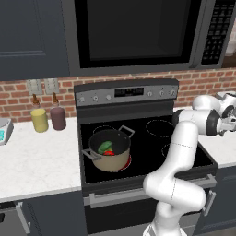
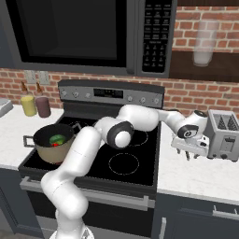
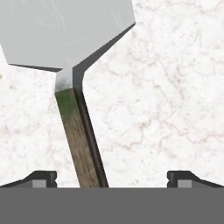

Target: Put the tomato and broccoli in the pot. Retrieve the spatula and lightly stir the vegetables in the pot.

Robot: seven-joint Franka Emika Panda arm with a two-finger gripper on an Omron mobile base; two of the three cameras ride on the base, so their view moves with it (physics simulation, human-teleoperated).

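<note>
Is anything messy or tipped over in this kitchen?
Nothing stands out. The pot sits upright on the stove with the broccoli and tomato inside, and the spatula lies flat on the counter.

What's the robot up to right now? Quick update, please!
Jaws open over spatula on counter. Tomato, broccoli in pot. Nothing blocking.

You're looking forward and down from behind the arm on both base views, left and right, each taking in the stove (image 1: 143,138) and pot (image 1: 109,150) from mid-distance. The hand view is pointing straight down, close over the spatula (image 3: 65,52) on the surface (image 3: 175,109).
</note>
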